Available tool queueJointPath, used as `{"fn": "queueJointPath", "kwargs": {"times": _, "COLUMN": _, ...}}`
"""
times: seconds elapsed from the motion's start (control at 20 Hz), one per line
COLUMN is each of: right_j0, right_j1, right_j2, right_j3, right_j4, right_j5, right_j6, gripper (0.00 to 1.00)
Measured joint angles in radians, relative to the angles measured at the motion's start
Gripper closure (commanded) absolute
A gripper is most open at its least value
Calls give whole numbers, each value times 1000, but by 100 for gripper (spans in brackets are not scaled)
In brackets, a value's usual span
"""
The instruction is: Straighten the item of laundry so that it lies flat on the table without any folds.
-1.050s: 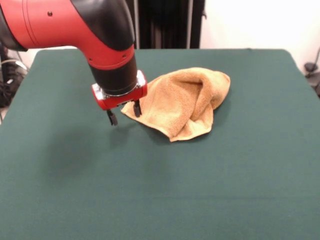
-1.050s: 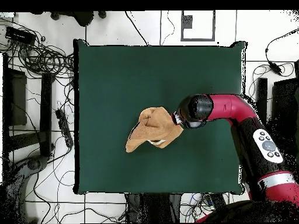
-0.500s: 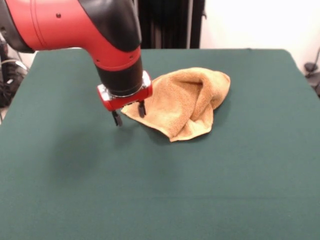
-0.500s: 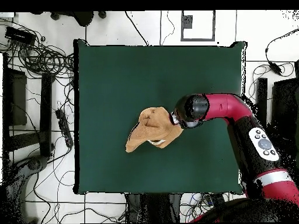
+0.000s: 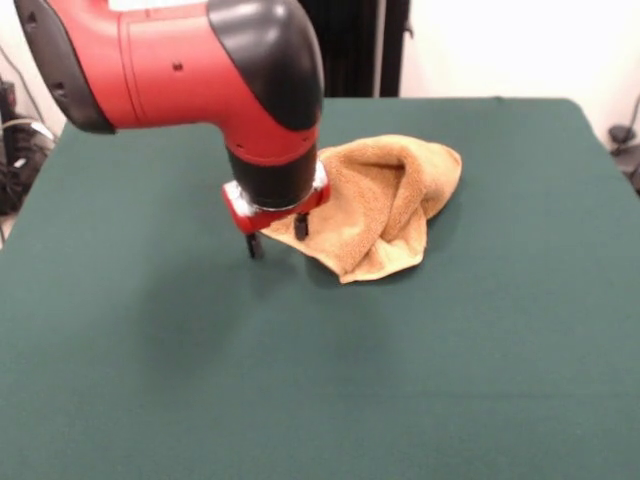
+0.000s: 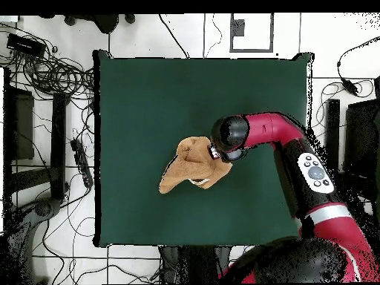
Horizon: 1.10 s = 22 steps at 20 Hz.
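In the front view the red and black arm [image 5: 190, 60] reaches in from the left and bends down to the gripper [image 5: 276, 233], which hangs released, its two dark fingers [image 5: 253, 245] spread apart, one over bare green cloth and the other at the towel's left edge. Just right of the gripper the orange-tan towel [image 5: 385, 200] lies bunched in a rumpled heap with a raised fold along its top, near the middle of the surface [image 5: 470, 360]. Overhead, the towel [image 6: 189, 167] sits left of the arm's wrist [image 6: 228, 133].
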Motion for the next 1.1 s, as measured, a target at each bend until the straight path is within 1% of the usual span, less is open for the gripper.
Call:
{"fn": "queueJointPath", "kwargs": {"times": 0.45, "right_j0": 87, "right_j1": 63, "right_j2": -32, "right_j3": -158, "right_j4": -12, "right_j5": 191, "right_j6": 0, "gripper": 0}}
{"fn": "queueJointPath", "kwargs": {"times": 0.8, "right_j0": 107, "right_j1": 93, "right_j2": -38, "right_j3": -223, "right_j4": -14, "right_j5": 264, "right_j6": 0, "gripper": 0}}
{"fn": "queueJointPath", "kwargs": {"times": 0.85, "right_j0": 107, "right_j1": 95, "right_j2": -44, "right_j3": -235, "right_j4": -18, "right_j5": 265, "right_j6": 0, "gripper": 100}}
{"fn": "queueJointPath", "kwargs": {"times": 1.1, "right_j0": 109, "right_j1": 96, "right_j2": -49, "right_j3": -241, "right_j4": -18, "right_j5": 267, "right_j6": 0, "gripper": 100}}
